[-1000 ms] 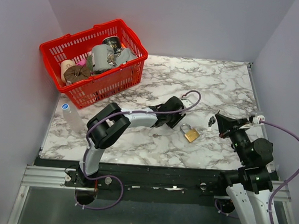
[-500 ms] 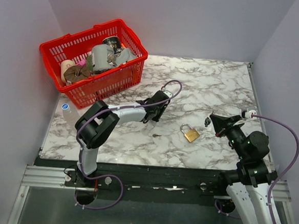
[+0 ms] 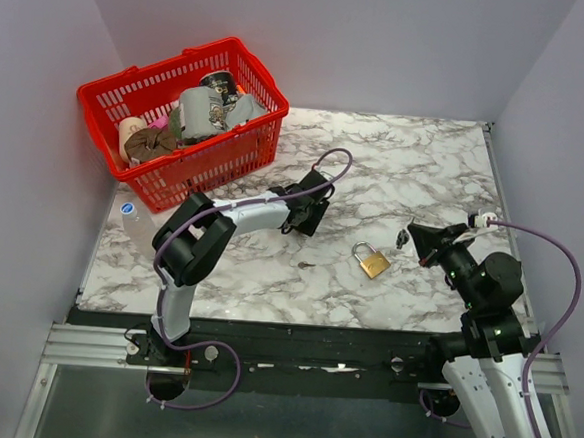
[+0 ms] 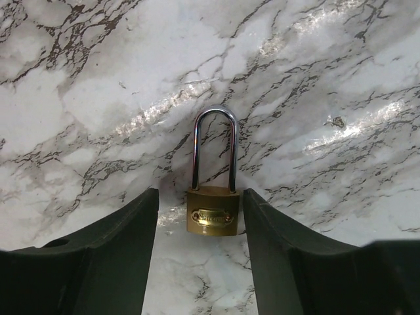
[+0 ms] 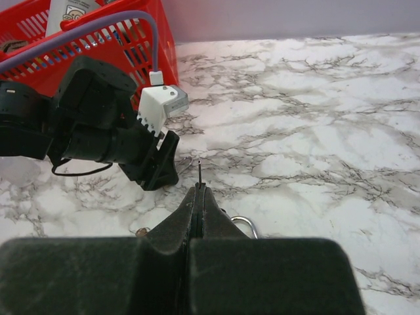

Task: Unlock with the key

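Insertion being our likely aim, our right gripper (image 5: 199,191) pinches the tiny black-headed silver key (image 3: 402,236) blade-forward, while our left gripper (image 4: 200,203) gapes empty astride the long-shackled brass padlock (image 4: 212,216).

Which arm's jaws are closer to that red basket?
Left. The left gripper is just right of the red basket; the right gripper is much farther right, past the brass padlock.

The right gripper (image 5: 199,191), its black fingers pressed together, pinches the tiny key (image 5: 199,172); only the thin silver blade pokes out. Beyond it, the left arm's black gripper (image 5: 159,172) hangs low over the white marble tabletop (image 5: 315,118). A red plastic mesh basket (image 5: 98,49) sits toward the far left corner.
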Controlling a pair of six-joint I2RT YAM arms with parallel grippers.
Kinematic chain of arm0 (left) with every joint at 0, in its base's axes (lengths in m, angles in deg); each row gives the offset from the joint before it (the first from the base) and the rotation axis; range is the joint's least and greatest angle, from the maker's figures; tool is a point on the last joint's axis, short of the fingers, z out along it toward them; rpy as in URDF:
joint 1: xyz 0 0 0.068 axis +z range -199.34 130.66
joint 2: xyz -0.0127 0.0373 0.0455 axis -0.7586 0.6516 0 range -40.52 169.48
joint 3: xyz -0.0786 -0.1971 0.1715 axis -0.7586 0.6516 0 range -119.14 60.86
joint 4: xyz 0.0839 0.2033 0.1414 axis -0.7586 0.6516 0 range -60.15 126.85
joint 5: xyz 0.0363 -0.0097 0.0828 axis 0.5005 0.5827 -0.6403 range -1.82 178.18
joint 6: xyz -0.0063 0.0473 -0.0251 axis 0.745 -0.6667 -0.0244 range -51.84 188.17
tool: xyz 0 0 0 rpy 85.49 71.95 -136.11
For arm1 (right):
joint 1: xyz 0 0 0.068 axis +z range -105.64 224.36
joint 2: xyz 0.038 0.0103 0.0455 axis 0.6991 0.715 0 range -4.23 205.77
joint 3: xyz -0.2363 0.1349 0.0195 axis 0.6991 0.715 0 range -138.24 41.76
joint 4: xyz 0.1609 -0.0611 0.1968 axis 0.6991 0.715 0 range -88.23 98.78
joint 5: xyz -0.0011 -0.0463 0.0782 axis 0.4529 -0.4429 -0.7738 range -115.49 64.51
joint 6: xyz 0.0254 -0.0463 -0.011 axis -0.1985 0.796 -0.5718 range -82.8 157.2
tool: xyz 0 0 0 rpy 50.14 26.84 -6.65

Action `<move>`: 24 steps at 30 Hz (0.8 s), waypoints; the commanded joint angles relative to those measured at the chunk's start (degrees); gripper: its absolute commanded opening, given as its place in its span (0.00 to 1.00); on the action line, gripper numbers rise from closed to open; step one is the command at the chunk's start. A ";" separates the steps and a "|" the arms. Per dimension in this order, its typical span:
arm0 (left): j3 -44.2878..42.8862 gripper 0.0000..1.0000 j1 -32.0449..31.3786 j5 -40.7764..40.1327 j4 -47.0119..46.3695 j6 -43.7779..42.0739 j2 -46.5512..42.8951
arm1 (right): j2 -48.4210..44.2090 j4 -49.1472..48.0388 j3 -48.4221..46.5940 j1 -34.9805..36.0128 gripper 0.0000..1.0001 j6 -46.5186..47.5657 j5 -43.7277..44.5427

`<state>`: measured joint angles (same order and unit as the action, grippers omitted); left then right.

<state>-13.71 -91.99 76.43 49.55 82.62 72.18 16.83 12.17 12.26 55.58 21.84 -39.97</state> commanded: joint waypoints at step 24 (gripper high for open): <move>6.53 0.07 3.01 18.15 7.29 3.82 2.79 | 4.95 -2.48 -0.30 -0.24 0.01 1.29 -9.42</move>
<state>-13.16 -90.92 84.04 50.19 83.98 71.70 19.69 11.73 12.26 55.58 22.30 -43.29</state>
